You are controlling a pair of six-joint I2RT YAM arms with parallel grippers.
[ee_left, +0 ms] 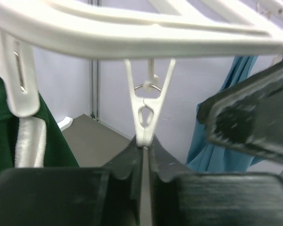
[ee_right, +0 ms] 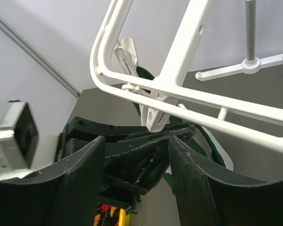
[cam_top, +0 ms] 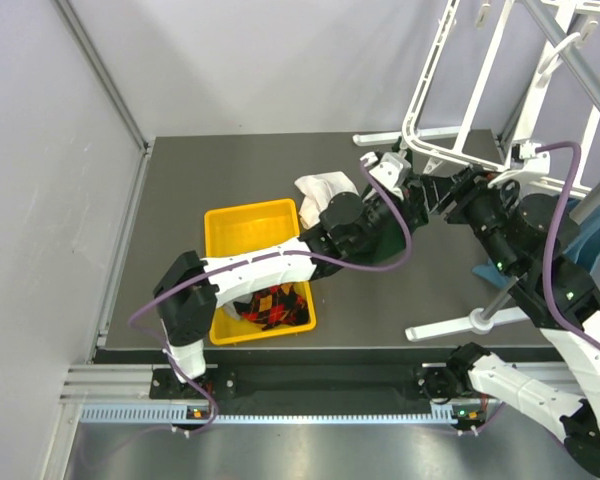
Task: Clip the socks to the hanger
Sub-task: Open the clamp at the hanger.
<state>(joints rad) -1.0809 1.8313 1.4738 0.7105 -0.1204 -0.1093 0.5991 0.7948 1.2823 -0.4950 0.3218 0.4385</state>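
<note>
The white hanger (cam_top: 450, 95) hangs over the table's far right. My left gripper (cam_top: 388, 172) reaches up under its near corner, and in the left wrist view it (ee_left: 145, 143) is shut on the lower tip of a dangling white clip (ee_left: 146, 110). My right gripper (cam_top: 435, 192) faces it from the right, open, with nothing between its fingers (ee_right: 85, 179); the same clip (ee_right: 156, 117) hangs just beyond them. The argyle socks (cam_top: 270, 305) lie in a yellow bin (cam_top: 242, 218). A light sock (cam_top: 325, 187) lies by the bin's far corner.
Green and white fabric (ee_left: 42, 136) hangs from the neighbouring clip (ee_left: 19, 80) on the left. A teal cloth (cam_top: 580, 225) hangs at the right. The grey stand pole (cam_top: 570, 60) slants overhead, and its white feet (cam_top: 470, 322) rest on the table.
</note>
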